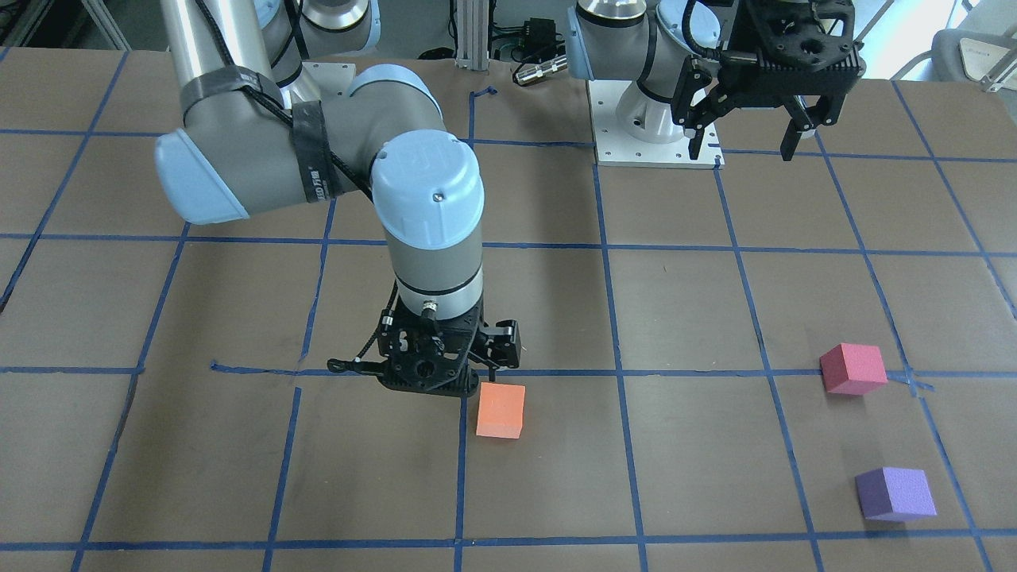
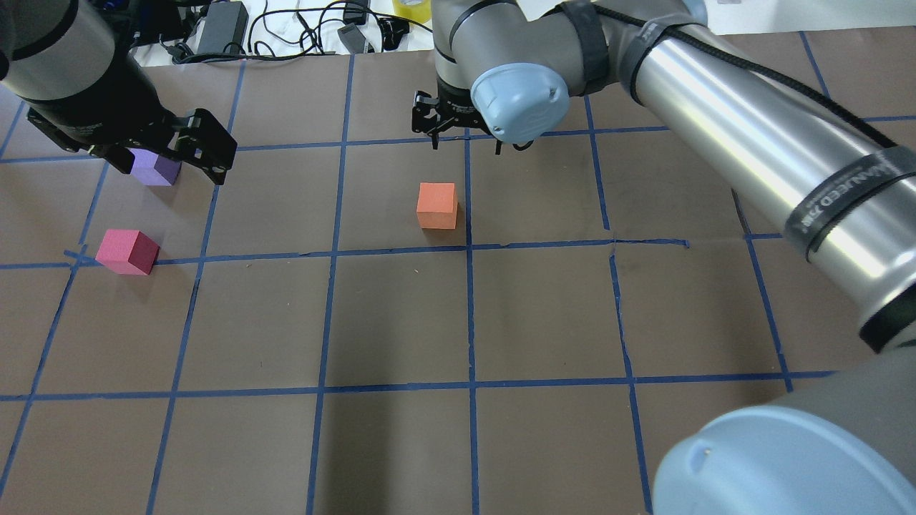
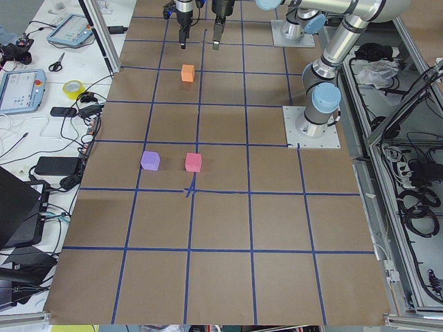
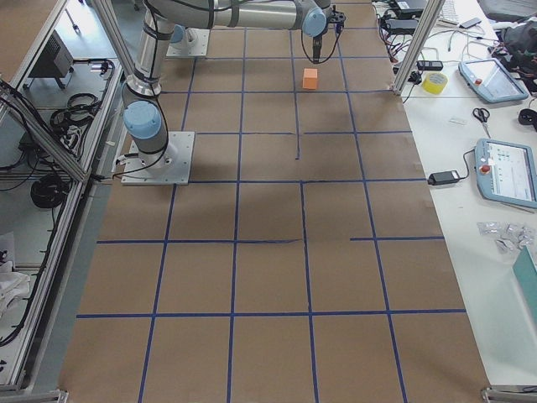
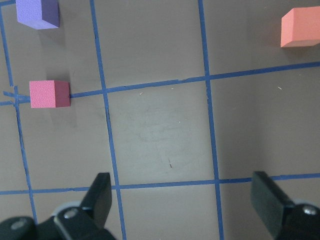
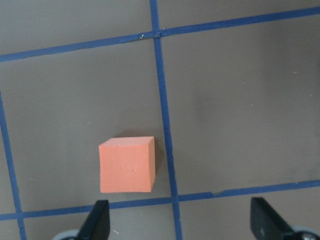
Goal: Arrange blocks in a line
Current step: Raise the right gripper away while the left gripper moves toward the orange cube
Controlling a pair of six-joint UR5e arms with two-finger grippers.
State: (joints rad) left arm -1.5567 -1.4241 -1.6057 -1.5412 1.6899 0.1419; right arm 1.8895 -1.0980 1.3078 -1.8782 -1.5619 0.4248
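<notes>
From where I stand, the right claw (image 2: pixel 466 148) hangs over the table (image 1: pixel 238 477). Its two fingers are spread wide and hold nothing. Just below it sits the orange block (image 1: pixel 500 411), with clear air between them. The block lies flat on the brown top, just beside one of the blue tape lines (image 1: pixel 556 245), in the half of the table nearer the edge across from the robot. In the right wrist view the block sits a little to one side of the gap between the fingers.

The left claw (image 1: pixel 743 149) hangs high, about midway between the robot's own edge of the table and the far one. It too is spread wide and empty.

The other two blocks lie toward the table's end on the robot's left, well apart from the orange one. The pink block (image 1: pixel 852 369) sits beside a crossing of tape lines. The purple block (image 1: pixel 895 494) is near it but not touching, closer to the edge away from the robot. All three rest flat, scattered rather than in a row.
</notes>
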